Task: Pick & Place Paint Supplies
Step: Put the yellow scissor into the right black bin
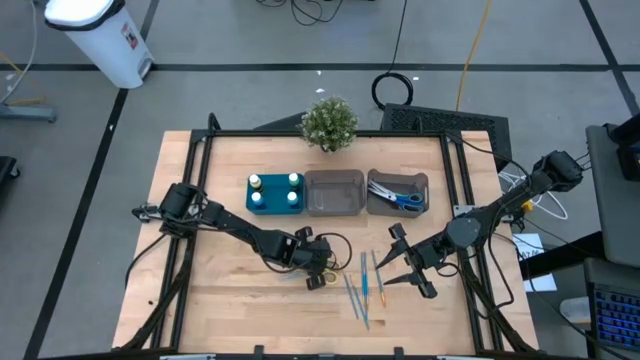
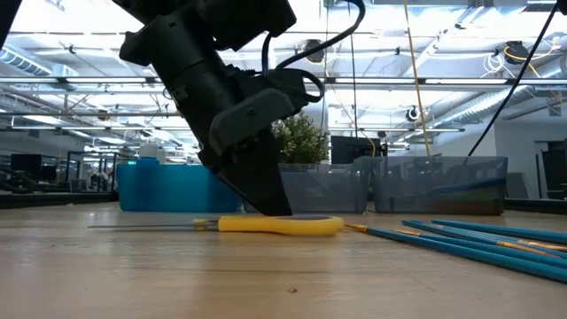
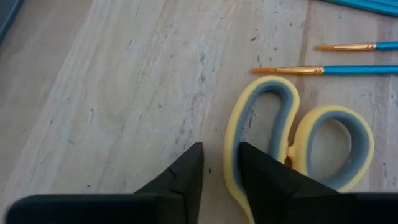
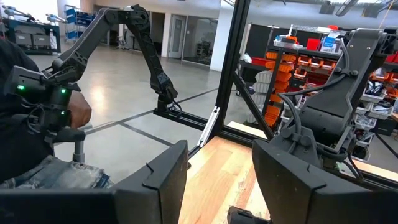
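Yellow-handled scissors lie flat on the table beside several thin blue brushes, also seen in the low view. My left gripper is down on the scissors' handle end, narrowly open, with one loop's side between its fingers. My right gripper hovers open just right of the brushes, and its wrist view shows nothing between its fingers. White-capped bottles stand in the teal tray. Blue-handled scissors lie in the right grey bin. My left gripper comes from above, slanting down, at the left handle loop. One finger stands inside the loop against its yellow rim and the other outside, a small gap off. Whether the inner finger touches the rim, I cannot tell. The scissors rest flat on the table.
Two grey bins and the teal tray line the table's far side, with a potted plant behind them. Brushes fan out right of the scissors. A seated person shows beyond the table in the right wrist view.
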